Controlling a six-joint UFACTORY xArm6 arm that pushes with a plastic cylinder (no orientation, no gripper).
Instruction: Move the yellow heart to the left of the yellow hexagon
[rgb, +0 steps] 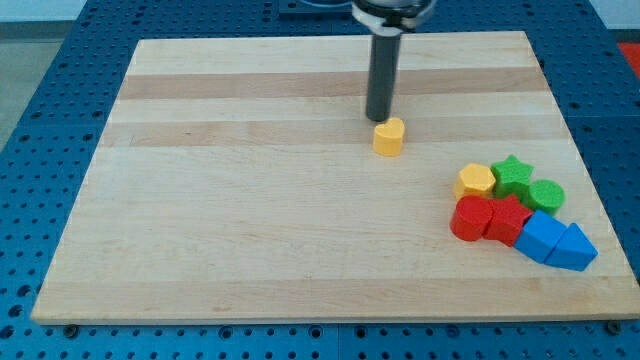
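The yellow heart (389, 137) lies on the wooden board (250, 200), right of centre and toward the view's top. My tip (378, 118) is just above and slightly left of the heart, touching or nearly touching its top edge. The yellow hexagon (476, 181) sits at the view's right, at the upper left of a cluster of blocks. The heart is well to the left of and above the hexagon.
Packed around the hexagon are a green star (514, 174), a green round block (546, 195), a red cylinder (469, 217), a red star (508, 218), a blue cube (541, 237) and a blue triangle (573, 248). The board's right edge is close behind them.
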